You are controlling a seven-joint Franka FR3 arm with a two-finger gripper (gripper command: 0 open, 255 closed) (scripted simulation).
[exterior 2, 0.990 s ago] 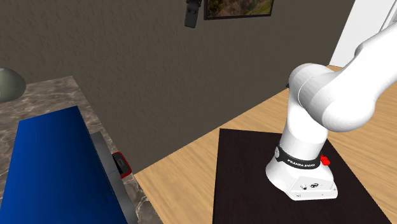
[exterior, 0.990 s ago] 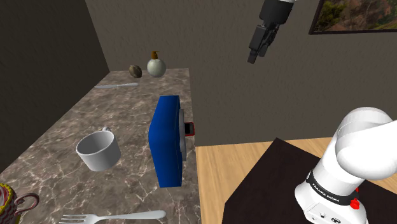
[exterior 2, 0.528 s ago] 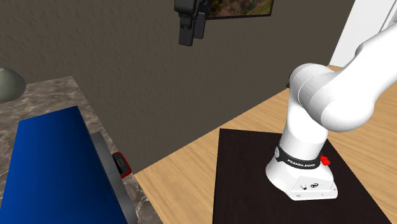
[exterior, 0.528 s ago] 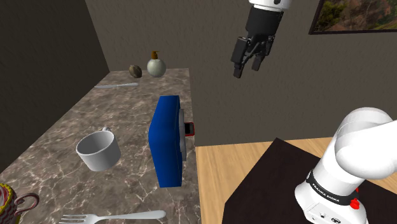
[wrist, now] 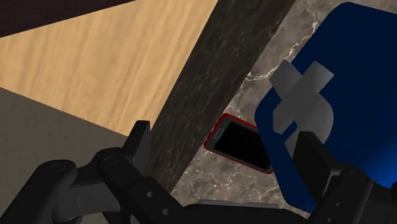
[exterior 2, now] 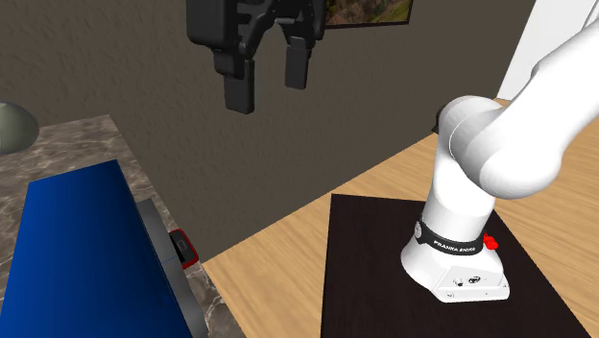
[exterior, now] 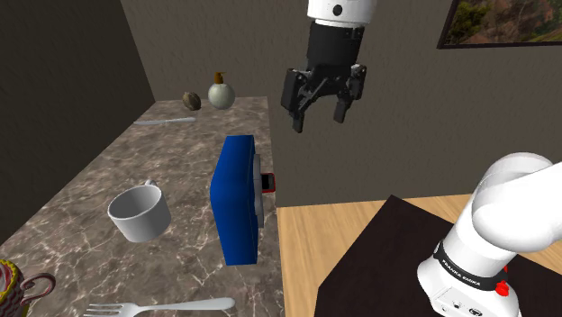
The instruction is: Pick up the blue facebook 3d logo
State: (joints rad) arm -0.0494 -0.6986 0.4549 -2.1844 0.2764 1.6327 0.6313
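Observation:
The blue Facebook logo (exterior: 236, 200) is a thick blue slab with rounded corners on the marble counter (exterior: 117, 171), close to the counter's right edge in the shoulder view. In the wrist view its grey "f" (wrist: 299, 95) shows on the blue face (wrist: 356, 108). It also fills the lower left of the second exterior view as a blue slab (exterior 2: 82, 259). My black gripper (exterior: 320, 115) hangs open in the air, above the logo and to its right, touching nothing. Its jaws stand well apart (exterior 2: 267, 88) (wrist: 224, 137).
A red-cased phone (exterior: 268, 185) (wrist: 240, 143) lies against the logo at the counter's edge. A white cup (exterior: 140, 213), a fork (exterior: 162, 308), a knife (exterior: 167, 120), a round bottle (exterior: 221, 92) and a patterned mug (exterior: 11, 286) share the counter. Wooden floor (exterior: 315, 243) lies beyond that edge.
The gripper has come down and moved toward the shoulder view's left, nearer the counter. It has also turned, so both fingers now show spread apart. The logo has not moved.

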